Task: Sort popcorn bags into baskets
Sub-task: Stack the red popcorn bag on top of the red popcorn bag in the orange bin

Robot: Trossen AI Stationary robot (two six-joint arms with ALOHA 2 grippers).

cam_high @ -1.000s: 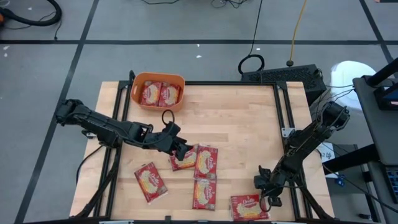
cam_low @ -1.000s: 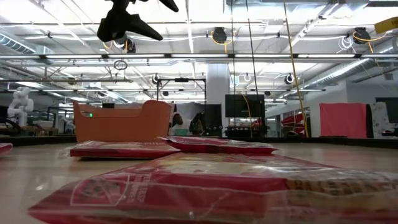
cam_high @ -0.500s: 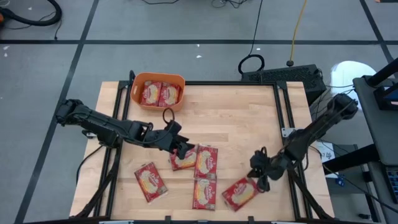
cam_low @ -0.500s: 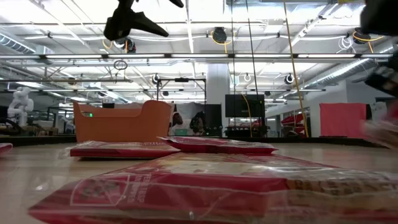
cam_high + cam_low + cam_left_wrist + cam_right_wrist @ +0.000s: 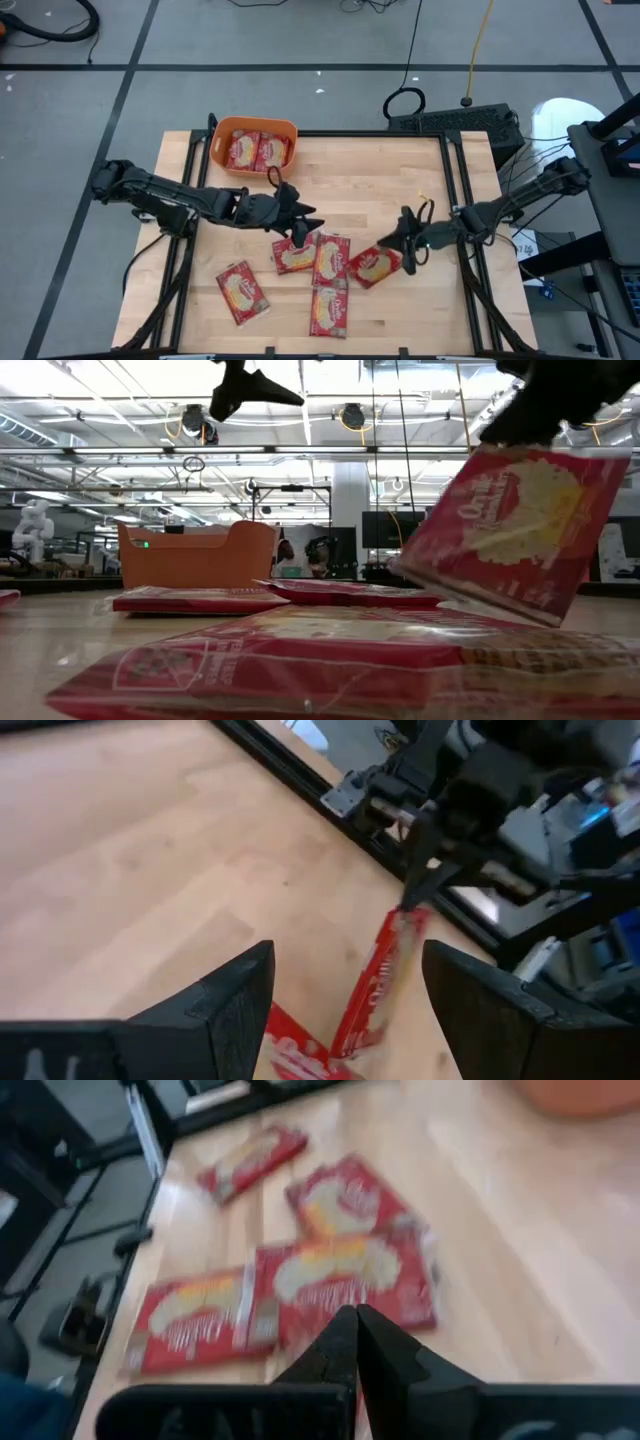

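Orange basket (image 5: 254, 148) at 11 o'clock on the counter (image 5: 380, 190), two bags inside. Left gripper (image 5: 305, 222) fingers spread, empty, over the centre cluster of popcorn bags (image 5: 331, 262). Right gripper (image 5: 403, 240), a second ago at 5 o'clock, now fingers clenched on one lifted bag (image 5: 372, 266); back down on the counter next, probably.

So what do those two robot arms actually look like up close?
Both arms are black and slim, built of jointed segments with dark cables looped alongside them. The left gripper ends in two broad, flat, wedge-shaped black fingers. The right gripper has the same matte black fingers, narrowing to thin tips.
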